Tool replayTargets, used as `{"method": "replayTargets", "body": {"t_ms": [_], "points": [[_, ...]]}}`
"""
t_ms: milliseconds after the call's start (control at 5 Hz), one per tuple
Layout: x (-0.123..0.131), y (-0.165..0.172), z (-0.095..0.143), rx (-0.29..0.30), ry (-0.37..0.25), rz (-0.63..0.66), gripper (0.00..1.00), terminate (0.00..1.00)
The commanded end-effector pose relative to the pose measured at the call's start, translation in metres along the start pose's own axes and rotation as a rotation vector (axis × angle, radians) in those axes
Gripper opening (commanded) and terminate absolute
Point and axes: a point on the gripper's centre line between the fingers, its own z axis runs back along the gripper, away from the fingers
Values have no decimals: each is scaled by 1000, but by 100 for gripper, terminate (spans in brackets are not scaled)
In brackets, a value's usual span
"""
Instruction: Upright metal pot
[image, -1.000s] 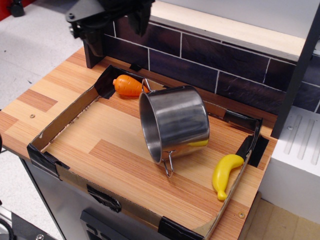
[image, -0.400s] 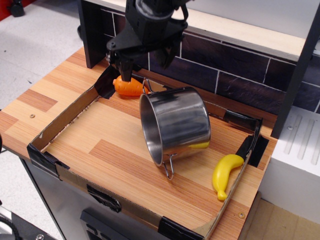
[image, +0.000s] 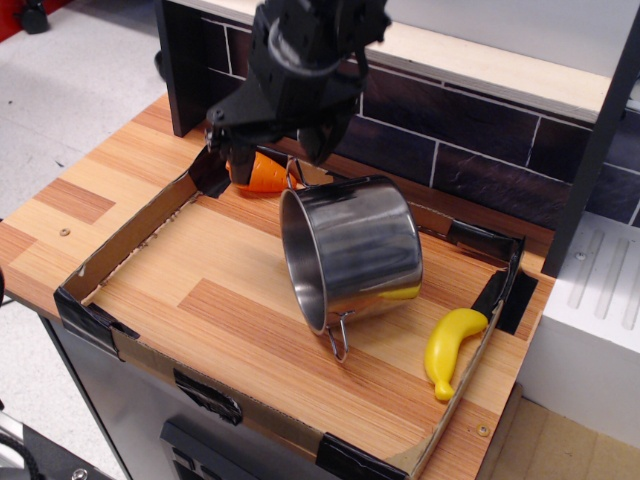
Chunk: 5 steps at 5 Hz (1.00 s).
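The black gripper (image: 268, 152) hangs at eleven o'clock from the metal pot (image: 352, 252), its fingers spread apart. That shiny steel cylinder lies tipped on its side mid-tray. The orange toy carrot (image: 263, 173) is half hidden; a yellow banana (image: 449, 346) lies at four o'clock.

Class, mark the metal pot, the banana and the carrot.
metal pot (image: 365, 245), camera view, on its shiny side wall.
banana (image: 448, 347), camera view, on its yellow middle.
carrot (image: 266, 173), camera view, on its orange body.
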Motion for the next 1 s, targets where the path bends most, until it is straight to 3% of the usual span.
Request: {"method": "replayTargets", "body": {"t_ms": [0, 400, 600, 800], "points": [[1, -4, -1, -22, -38, 7, 0, 0], [9, -5, 5, 13, -65, 35, 0, 0], [12, -1, 16, 98, -103, 23, 0, 0], [14, 13, 30, 188, -101, 36, 0, 0]]}}
